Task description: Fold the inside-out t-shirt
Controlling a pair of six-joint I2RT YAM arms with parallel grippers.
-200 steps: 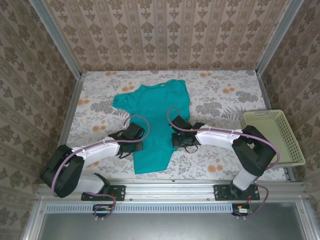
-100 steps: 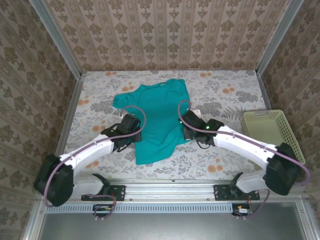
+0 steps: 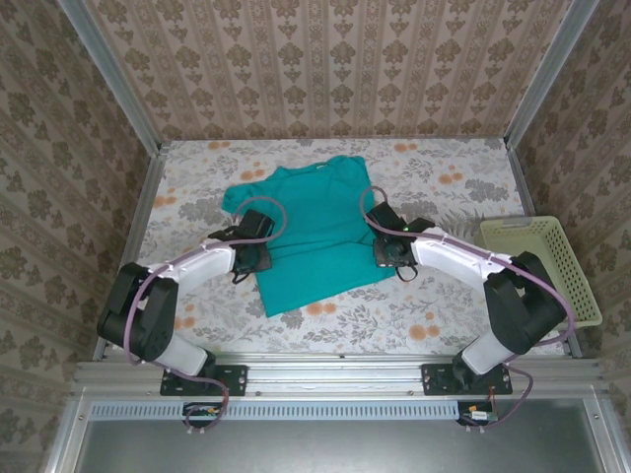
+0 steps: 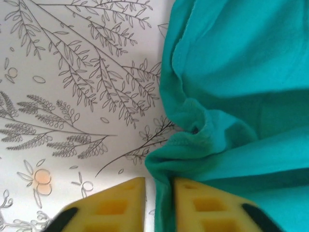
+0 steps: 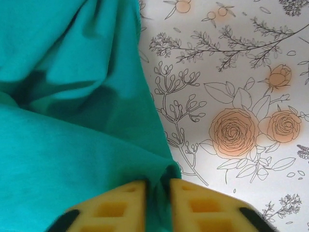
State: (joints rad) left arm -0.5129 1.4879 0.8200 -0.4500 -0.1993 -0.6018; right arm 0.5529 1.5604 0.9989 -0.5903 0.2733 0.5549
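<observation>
Carrying hem up: t-shirt (image 3: pixel 314 235) lower half not yet doubled toward chest | left tool (image 4: pixel 158 203), right tool (image 5: pixel 157 205) each narrow, cloth edge between pads | release next.

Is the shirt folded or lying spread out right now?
Lying spread out: the shirt has its lower part not yet doubled over its body, sleeves spread, a cloth edge between each hand's fingers.

Left hand (image 4: pixel 159 203) low with narrow finger gap, right hand (image 5: pixel 157 205) likewise
</observation>
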